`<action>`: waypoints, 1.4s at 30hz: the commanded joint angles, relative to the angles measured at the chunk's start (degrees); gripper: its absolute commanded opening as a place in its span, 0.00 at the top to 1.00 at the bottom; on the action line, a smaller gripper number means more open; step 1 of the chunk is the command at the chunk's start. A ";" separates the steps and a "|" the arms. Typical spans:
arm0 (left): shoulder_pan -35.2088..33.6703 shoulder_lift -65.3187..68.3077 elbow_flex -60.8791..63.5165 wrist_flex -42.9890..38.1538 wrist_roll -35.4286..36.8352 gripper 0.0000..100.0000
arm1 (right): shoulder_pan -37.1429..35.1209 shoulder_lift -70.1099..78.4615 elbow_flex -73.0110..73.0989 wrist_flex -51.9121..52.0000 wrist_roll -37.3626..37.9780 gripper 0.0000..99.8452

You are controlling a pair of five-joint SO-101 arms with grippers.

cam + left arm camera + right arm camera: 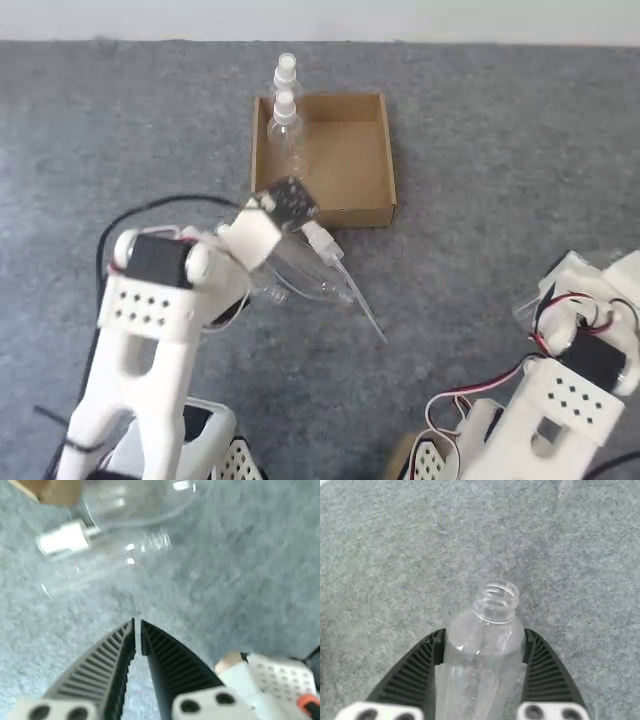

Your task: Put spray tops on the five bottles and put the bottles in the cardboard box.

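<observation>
The cardboard box [380, 150] stands at the table's far middle. Two capped bottles [286, 122] with white spray tops are at its back left corner. In front of the box, clear bottles [300, 272] lie on the grey mat, beside a loose white spray top [322, 243] with a thin dip tube [365, 308]. My left arm [255, 235] hovers over them. My left gripper [137, 626] is shut and empty, a short way from the loose spray top [65, 537]. My right gripper [484, 635] is shut on an uncapped clear bottle [487, 630] with its threaded neck pointing away.
Grey carpet-like mat [480, 250] covers the table. The right arm [585, 365] sits at the near right with loose wires beside it. A corner of the box [47, 489] shows in the left wrist view. Bare mat lies between the box and the right arm.
</observation>
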 commanded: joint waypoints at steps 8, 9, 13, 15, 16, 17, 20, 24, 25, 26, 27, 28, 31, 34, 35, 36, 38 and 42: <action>-6.51 -14.51 19.91 -11.96 -6.07 0.99 | -3.21 -1.54 0.35 -2.42 -0.09 0.93; -6.51 -15.03 20.97 -12.57 -6.07 0.99 | -3.21 -1.54 0.44 -2.42 0.53 0.93; -6.51 -16.09 24.13 -14.86 -6.15 0.99 | -3.21 -1.54 0.62 -2.24 1.58 0.93; -6.51 -16.09 25.54 -16.35 -6.15 0.99 | -3.21 -1.54 0.79 -2.24 1.58 0.93; -6.51 -16.09 26.33 -17.14 -6.15 0.99 | -3.21 -1.54 1.23 -2.24 1.67 0.93; -6.51 -16.09 27.03 -17.85 -6.15 0.99 | -3.21 -1.54 1.49 -2.33 1.67 0.93; -6.51 -16.09 28.09 -20.40 -6.15 0.99 | -3.21 -1.54 1.67 -2.51 1.76 0.93; -6.51 -16.09 27.91 -21.36 -6.15 0.98 | -3.21 -1.54 1.76 -2.59 1.76 0.93; -6.51 -16.09 27.91 -21.45 -6.07 0.98 | -3.21 -1.54 1.76 -2.68 1.76 0.93; -6.51 -16.09 27.91 -21.45 -5.98 0.96 | -3.21 -1.54 1.76 -2.68 1.76 0.93; -6.51 -16.09 27.91 -21.45 -5.80 0.93 | -3.21 -1.54 1.76 -2.77 1.76 0.93; -6.51 -16.09 27.91 -21.45 -5.71 0.89 | -3.21 -1.54 1.76 -2.77 1.76 0.93; -6.33 -16.09 26.24 -21.54 0.44 0.77 | -3.21 -1.54 1.76 -2.77 1.76 0.93; -5.54 -15.82 21.85 -21.54 9.58 0.73 | -3.21 -1.54 1.76 -2.77 1.76 0.93; -4.40 -15.56 20.26 -21.54 11.87 0.73 | -3.21 -1.54 1.76 -2.77 1.76 0.93; -3.16 -15.56 19.12 -21.54 14.07 0.73 | -3.21 -1.54 1.76 -2.77 1.76 0.93; 0.18 -15.47 17.27 -21.54 19.69 0.73 | -3.21 -1.54 1.76 -2.77 1.76 0.93; 8.88 -14.68 15.25 -22.51 31.65 0.73 | -3.21 -1.54 1.76 -2.77 1.76 0.93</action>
